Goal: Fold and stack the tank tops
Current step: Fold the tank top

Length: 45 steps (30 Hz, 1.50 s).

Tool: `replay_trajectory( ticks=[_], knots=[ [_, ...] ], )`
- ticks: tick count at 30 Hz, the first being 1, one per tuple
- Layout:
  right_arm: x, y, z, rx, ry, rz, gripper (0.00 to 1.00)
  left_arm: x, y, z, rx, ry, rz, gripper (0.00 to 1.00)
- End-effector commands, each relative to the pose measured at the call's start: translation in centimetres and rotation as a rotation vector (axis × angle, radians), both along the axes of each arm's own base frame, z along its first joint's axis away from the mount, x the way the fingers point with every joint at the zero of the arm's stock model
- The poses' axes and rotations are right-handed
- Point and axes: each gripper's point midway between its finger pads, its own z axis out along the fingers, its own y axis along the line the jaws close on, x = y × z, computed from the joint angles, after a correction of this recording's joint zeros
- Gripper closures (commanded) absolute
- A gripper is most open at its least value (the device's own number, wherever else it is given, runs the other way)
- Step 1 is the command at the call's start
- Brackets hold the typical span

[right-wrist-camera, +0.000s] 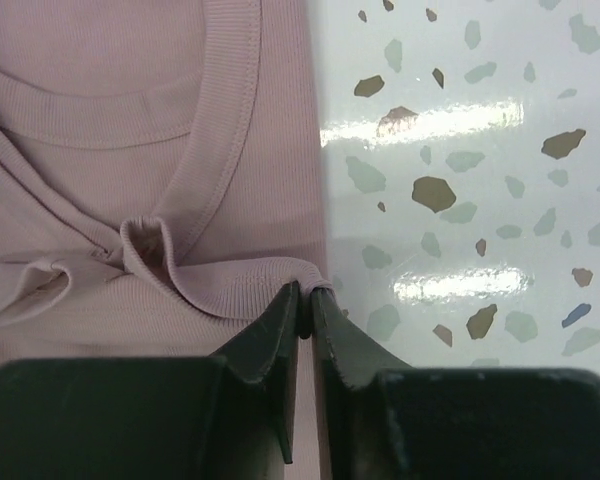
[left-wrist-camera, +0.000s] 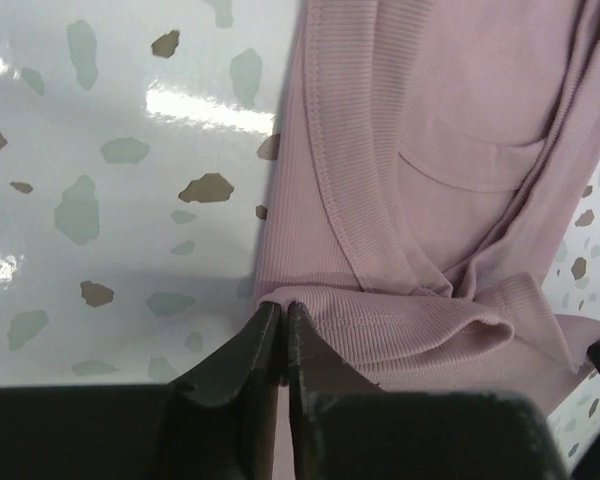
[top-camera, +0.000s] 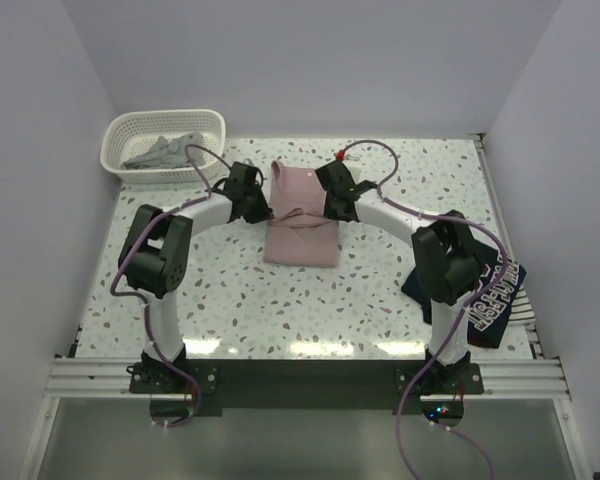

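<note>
Pink tank top (top-camera: pixel 302 238): pinched at both side edges. Left claw (left-wrist-camera: pixel 283 308): jaws all but together, with only a thin slit between them, and the tips nip a fold at the garment's left edge. Right claw (right-wrist-camera: pixel 307 290): same posture, jaws nearly closed on a bunched ribbed hem at the right edge. The cloth puckers into small folds beside each claw. Neckline and ribbed armhole bands are visible past the tips. The garment lies flat, folded into a narrow rectangle, on the speckled surface (top-camera: pixel 280 300), centre, toward the far side, between the two arms.

Grey tank top (top-camera: pixel 165 152): crumpled inside the white lattice basket (top-camera: pixel 160 116), far-left corner.

Navy tank top (top-camera: pixel 495 300), white-and-red lettering: near-right edge of the surface, partly hidden behind the right arm's elbow.
</note>
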Motion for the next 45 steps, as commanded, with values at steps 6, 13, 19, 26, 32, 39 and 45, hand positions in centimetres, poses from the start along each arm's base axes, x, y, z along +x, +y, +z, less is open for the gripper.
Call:
replay_trajectory(
  ticks=[6,13,19,26,32,39,45],
  knots=[
    [2.5,0.4,2.7,0.033,-0.068,-0.001,0.5,3.9,-2.4,6.0,-0.115,-0.198,-0.07,0.54],
    [1.3,0.0,4.5,0.052,-0.087,-0.002,0.38,3.7,-0.6,8.2,-0.062,-0.225,-0.003,0.5],
    [-1.4,1.9,3.5,0.065,-0.068,0.048,0.48,2.8,2.1,9.3,0.017,-0.226,0.12,0.51],
    [-0.8,5.0,2.1,0.059,-0.048,0.109,0.5,-0.1,0.0,7.6,-0.042,-0.186,0.036,0.7],
    [1.8,6.5,0.1,0.018,-0.037,0.107,0.5,-2.2,-1.9,4.1,-0.077,-0.116,-0.02,0.79],
    [1.4,7.1,-4.4,-0.005,0.038,0.142,0.48,-3.7,-1.1,4.3,-0.085,-0.117,0.014,0.8],
    [-3.9,6.9,-6.5,-0.062,0.097,0.225,0.49,-5.4,0.3,7.2,-0.077,-0.153,0.035,0.78]
  ],
)
